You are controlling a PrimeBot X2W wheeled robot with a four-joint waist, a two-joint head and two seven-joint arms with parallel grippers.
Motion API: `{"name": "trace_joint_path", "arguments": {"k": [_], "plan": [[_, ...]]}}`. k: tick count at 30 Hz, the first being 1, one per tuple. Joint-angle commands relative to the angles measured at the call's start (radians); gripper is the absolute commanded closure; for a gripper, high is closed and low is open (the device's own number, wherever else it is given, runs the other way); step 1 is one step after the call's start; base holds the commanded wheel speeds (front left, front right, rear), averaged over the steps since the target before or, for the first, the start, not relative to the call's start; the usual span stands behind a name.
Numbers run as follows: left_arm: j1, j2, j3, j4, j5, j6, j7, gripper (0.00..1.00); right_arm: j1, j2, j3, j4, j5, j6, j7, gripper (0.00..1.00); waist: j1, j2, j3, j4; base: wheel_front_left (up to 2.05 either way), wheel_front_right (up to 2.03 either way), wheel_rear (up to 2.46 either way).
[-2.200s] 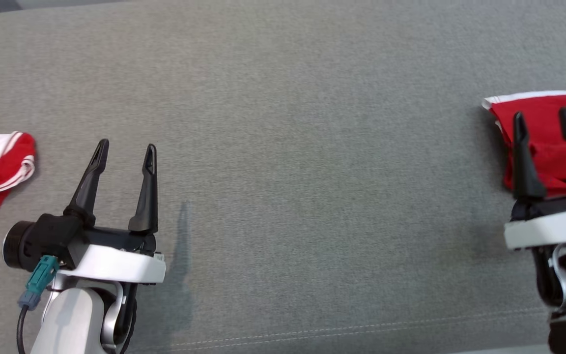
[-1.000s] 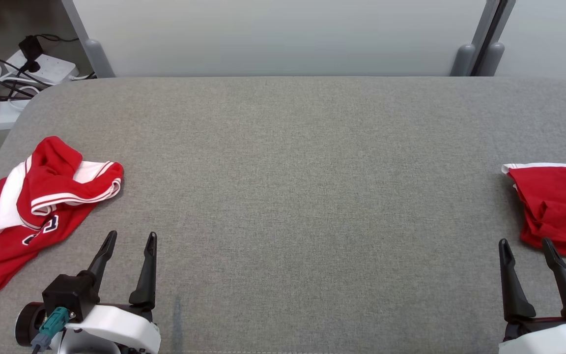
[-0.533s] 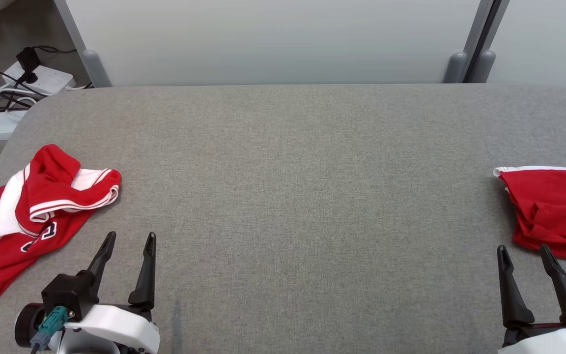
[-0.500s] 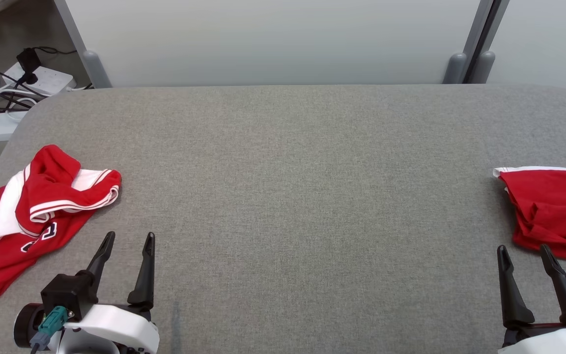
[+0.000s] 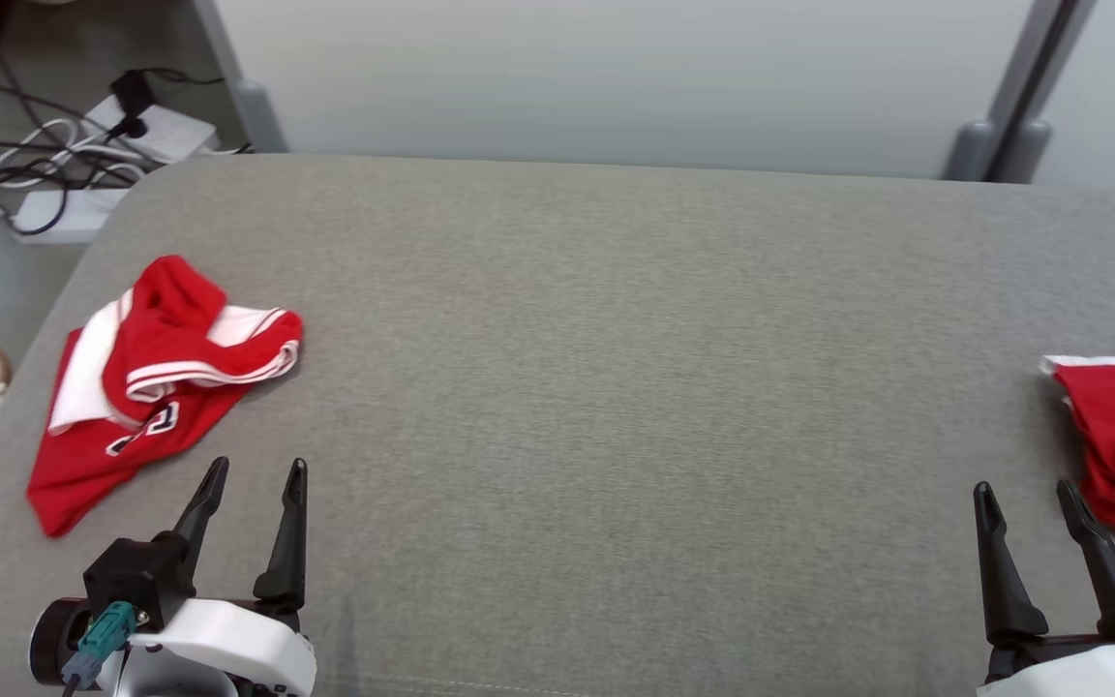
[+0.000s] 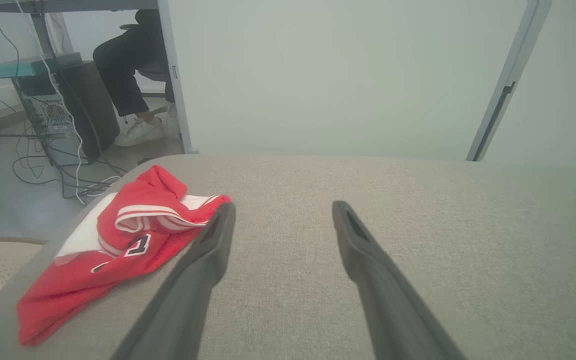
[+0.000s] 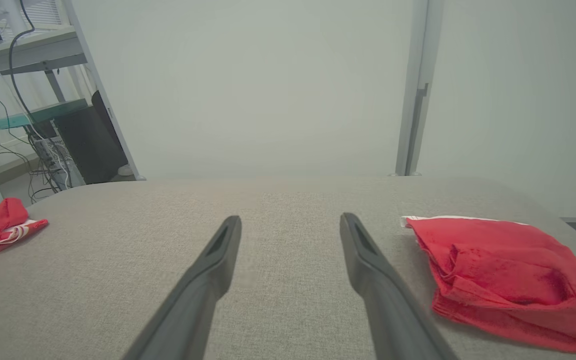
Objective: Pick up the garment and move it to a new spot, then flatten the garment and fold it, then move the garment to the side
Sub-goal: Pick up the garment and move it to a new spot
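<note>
Table cover [image 5: 616,339]: showing as grey woven cloth, matt, fine-grained, with a stitched seam at the near edge.
Crumpled jersey [image 5: 146,387]: looking like soft red knit cloth with white banded trim, matt.
Folded garment [image 7: 498,270]: showing as red cloth, matt, slightly fuzzy, white at one edge.
Left gripper [image 5: 257,467]: its fingers are reading as dark, smooth, matt plastic.
Right gripper [image 5: 1023,487]: looking the same.
Wrist housing [image 5: 219,639]: gleaming as white, smooth plastic.
Partition panel [image 5: 616,77]: appearing pale, smooth, matt.
</note>
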Motion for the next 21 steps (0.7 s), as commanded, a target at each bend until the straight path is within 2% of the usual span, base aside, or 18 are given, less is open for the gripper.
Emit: {"name": "trace_joint_path", "arguments": {"k": [1,13,21], "plan": [[-0.028,0.018,0.039,-0.028,-0.011,0.007,-0.011,0.0,-0.022,-0.012,0.028,-0.038,0.006,-0.003,0.002,0.0,0.0,-0.0001,0.003,0.041,0.0,0.0,0.0],[-0.016,0.002,0.046,-0.01,-0.038,0.019,-0.037,0.0,-0.041,-0.015,0.06,-0.024,0.017,-0.003,0.007,0.0,0.0,-0.0001,0.001,0.241,0.0,0.0,0.0],[-0.025,-0.005,0.043,0.006,-0.05,0.02,-0.049,0.0,-0.045,-0.018,0.066,-0.027,0.015,-0.003,0.011,0.0,0.0,-0.0001,0.011,0.276,0.0,0.0,0.0]]}}
